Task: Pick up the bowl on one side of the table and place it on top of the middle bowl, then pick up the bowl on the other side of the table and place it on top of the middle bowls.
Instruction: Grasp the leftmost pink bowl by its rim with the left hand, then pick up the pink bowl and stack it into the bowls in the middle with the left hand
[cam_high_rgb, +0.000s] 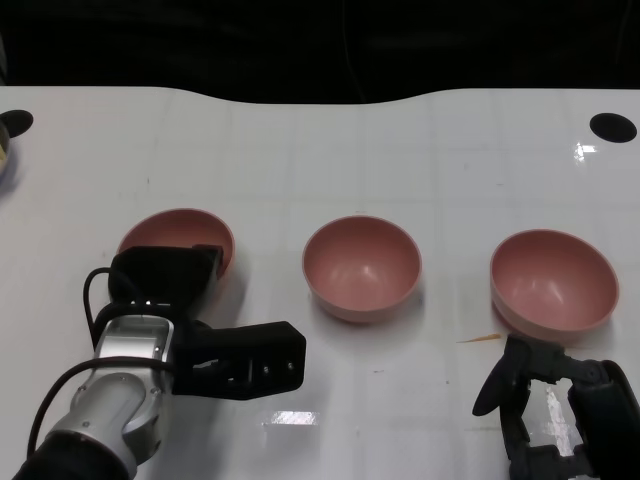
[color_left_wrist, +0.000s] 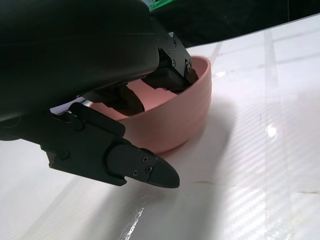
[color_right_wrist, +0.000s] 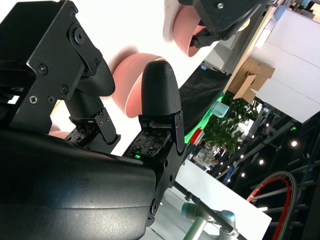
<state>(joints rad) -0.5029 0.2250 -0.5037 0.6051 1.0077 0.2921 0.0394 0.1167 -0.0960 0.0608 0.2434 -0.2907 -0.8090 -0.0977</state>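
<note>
Currently three pink bowls sit in a row on the white surface (cam_high_rgb: 300, 180): left hand (cam_high_rgb: 165, 275) is closing on the left bowl (cam_high_rgb: 180, 232) over its rim, middle bowl (cam_high_rgb: 361, 267) untouched, right hand (cam_high_rgb: 545, 400) closed empty near the right bowl (cam_high_rgb: 553, 281).

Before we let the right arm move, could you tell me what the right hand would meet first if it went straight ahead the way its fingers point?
Most likely the left arm: the right hand points left across the table toward it, though the exact gap is unclear.

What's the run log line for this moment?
left hand: fingers inside left bowl | right hand: closed | stacked: none
</note>
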